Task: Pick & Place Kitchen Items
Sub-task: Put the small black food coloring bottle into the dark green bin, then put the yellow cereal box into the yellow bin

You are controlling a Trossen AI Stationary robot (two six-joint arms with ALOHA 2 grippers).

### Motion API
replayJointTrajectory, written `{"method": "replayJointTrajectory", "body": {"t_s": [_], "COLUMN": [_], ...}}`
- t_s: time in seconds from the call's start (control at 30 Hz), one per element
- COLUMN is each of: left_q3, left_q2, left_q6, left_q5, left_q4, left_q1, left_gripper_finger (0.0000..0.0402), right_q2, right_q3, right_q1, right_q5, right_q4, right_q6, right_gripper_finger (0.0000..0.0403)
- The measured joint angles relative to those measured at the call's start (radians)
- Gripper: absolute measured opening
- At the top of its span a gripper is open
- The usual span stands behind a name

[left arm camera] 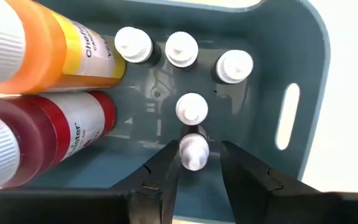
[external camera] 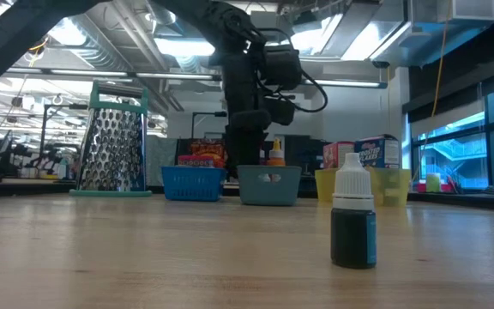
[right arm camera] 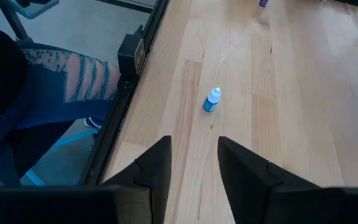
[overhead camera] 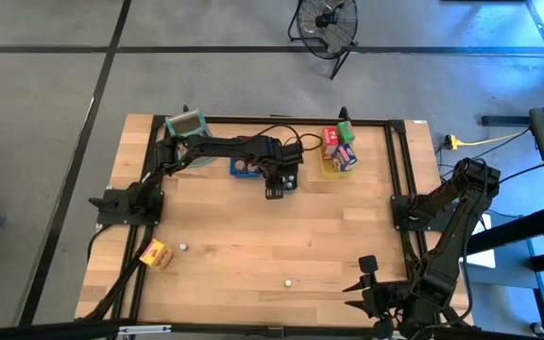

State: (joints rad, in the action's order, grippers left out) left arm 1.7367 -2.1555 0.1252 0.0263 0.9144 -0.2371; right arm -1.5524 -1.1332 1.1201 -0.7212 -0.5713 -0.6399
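My left gripper (left arm camera: pixel 199 163) points down into a grey-blue tray (left arm camera: pixel 309 62), open around a small white-capped bottle (left arm camera: pixel 193 151) that stands on the tray floor. Several more small capped bottles (left arm camera: pixel 191 107) stand beside it. A large orange bottle (left arm camera: pixel 61 43) and a red one (left arm camera: pixel 55 130) stand in the same tray. In the high view this gripper (overhead camera: pixel 274 187) is at the table's far middle. My right gripper (right arm camera: pixel 194 162) hangs open over the near right part of the table, to the right of a small blue bottle (right arm camera: pixel 212 99) standing on the wood. My left gripper has one finger (left arm camera: pixel 169 165) close against the cap of the small bottle (left arm camera: pixel 185 152); I cannot tell whether they touch. The other finger (left arm camera: pixel 232 165) stands clear of it. The fingers come from above, and the bottle stands upright on the tray floor.
A blue tray (overhead camera: pixel 244 168) lies left of the grey one, and a yellow tray (overhead camera: pixel 331 170) with cartons to its right. A metal grater (overhead camera: pixel 187 123) stands at the far left. A yellow-red carton (overhead camera: pixel 156 254) and two tiny bottles (overhead camera: pixel 183 246) (overhead camera: pixel 289 281) are on the near wood. A person's leg (right arm camera: pixel 61 81) shows beside the table edge.
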Motion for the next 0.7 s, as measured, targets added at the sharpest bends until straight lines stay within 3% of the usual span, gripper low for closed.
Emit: {"method": "replayJointTrajectory", "body": {"t_s": [0.4,0.7], "left_q3": [0.064,0.188], "left_q2": [-0.002,0.0], "left_q6": [-0.012,-0.011], "left_q5": [0.031,0.113], "left_q4": [0.08,0.177], "left_q1": [0.005,0.024], "left_gripper_finger": [0.0121,0.0119], "right_q2": [0.0,0.0], "right_q3": [0.0,0.0], "right_q1": [0.0,0.0], "right_q5": [0.001,0.001], "right_q4": [0.0,-0.002], "right_q6": [0.0,0.0], "right_gripper_finger": [0.0133,0.0133]}}
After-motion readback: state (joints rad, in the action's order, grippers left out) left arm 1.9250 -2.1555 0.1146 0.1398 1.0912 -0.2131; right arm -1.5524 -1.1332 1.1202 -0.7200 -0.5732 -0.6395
